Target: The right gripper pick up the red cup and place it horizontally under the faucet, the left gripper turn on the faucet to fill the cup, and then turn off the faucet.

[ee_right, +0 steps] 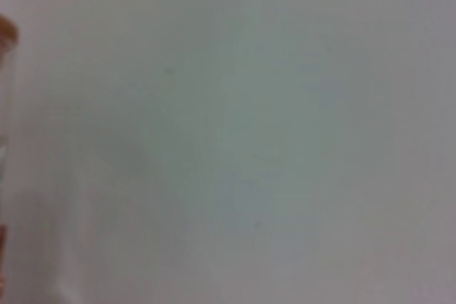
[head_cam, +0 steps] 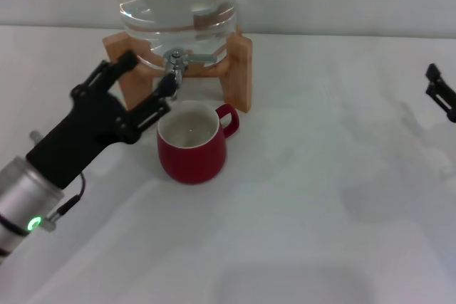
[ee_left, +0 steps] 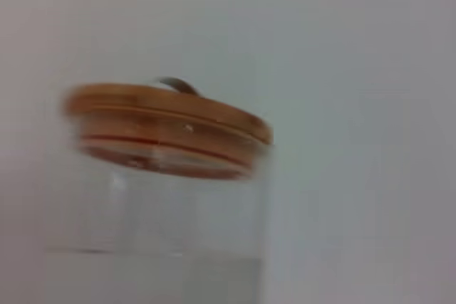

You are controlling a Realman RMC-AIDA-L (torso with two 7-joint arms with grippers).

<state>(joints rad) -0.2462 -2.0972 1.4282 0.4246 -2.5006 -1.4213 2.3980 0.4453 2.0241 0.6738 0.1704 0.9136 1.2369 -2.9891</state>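
A white table (head_cam: 320,197) is seen across the head view, its far edge met by a pale wall; on it, left of centre, a wooden stand (head_cam: 241,69) is set, and a clear water jug (head_cam: 178,5) is carried in that stand rather than by the table itself; just in front of the stand, the red cup (head_cam: 192,149) is placed upright on the tabletop, its cream inside shown and its 1 loop handle turned toward the stand's right leg; soft grey shadows are cast on the surface near the front and right; the rest of the visible tabletop is plain white.
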